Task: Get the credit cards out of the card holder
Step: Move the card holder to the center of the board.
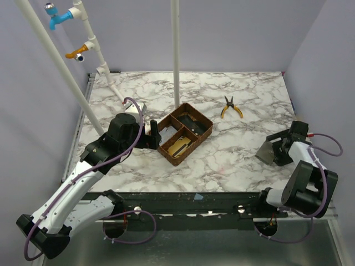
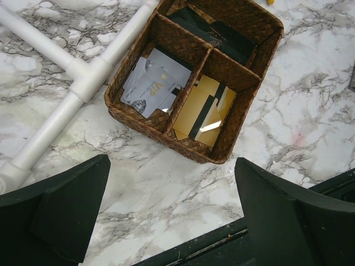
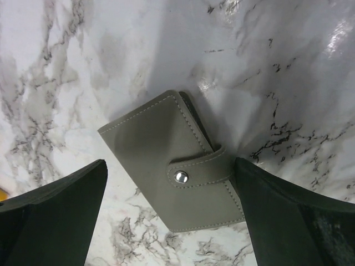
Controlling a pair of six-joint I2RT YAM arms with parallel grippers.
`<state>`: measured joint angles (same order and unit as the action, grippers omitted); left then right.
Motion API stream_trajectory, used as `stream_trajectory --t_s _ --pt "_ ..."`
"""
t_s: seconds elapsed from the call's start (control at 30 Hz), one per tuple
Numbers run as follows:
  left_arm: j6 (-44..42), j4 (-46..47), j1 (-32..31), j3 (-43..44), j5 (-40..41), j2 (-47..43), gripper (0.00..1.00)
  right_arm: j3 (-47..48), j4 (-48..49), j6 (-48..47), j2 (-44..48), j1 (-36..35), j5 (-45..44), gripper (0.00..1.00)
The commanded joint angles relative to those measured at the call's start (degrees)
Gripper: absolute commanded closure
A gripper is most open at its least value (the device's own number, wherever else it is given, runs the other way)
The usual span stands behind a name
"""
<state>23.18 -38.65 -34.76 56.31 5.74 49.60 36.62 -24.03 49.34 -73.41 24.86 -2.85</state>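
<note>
The card holder (image 3: 166,160) is a grey wallet lying flat on the marble, folded shut, its strap snapped down with a silver stud. It shows at the right of the top view (image 1: 267,151). No credit cards show in it, only a dark edge at its open side. My right gripper (image 3: 169,166) is open and low over the wallet, one finger on each side, the right finger (image 3: 277,216) against the wallet's edge. My left gripper (image 2: 172,166) is open and empty above bare marble, just left of the wicker tray (image 2: 194,149).
The brown three-compartment tray (image 1: 204,119) stands mid-table. It holds pale grey cards (image 2: 152,83), gold cards (image 2: 202,108) and black cards (image 2: 222,36). White pipes (image 2: 83,83) lie left of it. Yellow-handled pliers (image 1: 231,107) lie further back. A white pole (image 1: 176,50) rises behind.
</note>
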Motion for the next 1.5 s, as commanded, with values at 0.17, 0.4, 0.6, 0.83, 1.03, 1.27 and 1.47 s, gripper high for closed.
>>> stream_trajectory --t_s 0.17,0.4,0.6,0.83,1.03,1.27,1.47 --pt "0.02 1.48 1.14 -0.68 -2.05 -0.71 0.02 2.12 1.09 -6.45 -8.04 -4.84 0.61 0.04" --pt "0.20 1.74 1.26 -0.90 -2.13 -0.74 0.01 5.20 0.52 -5.71 -12.85 -16.89 -7.79 0.15" --pt "0.29 1.83 1.57 -0.94 -2.23 -0.36 0.02 10.48 -2.03 -5.13 -19.99 -31.48 -16.85 0.26" --pt "0.46 1.92 1.63 -1.03 -2.40 0.51 0.02 12.00 -2.27 -4.59 -24.63 -39.83 -16.99 0.45" --pt "2.73 1.20 1.64 -1.22 -2.45 2.04 0.02 9.96 -4.26 -1.42 -20.69 -52.05 -15.05 0.45" --pt "6.22 1.84 1.56 -4.23 -5.40 2.80 0.02 4.05 -7.40 9.30 -14.13 -69.95 -13.28 0.45" --pt "9.69 5.13 0.07 -9.10 -9.73 3.28 0.01 -0.14 -10.96 15.37 -6.58 -80.17 -13.70 0.45"
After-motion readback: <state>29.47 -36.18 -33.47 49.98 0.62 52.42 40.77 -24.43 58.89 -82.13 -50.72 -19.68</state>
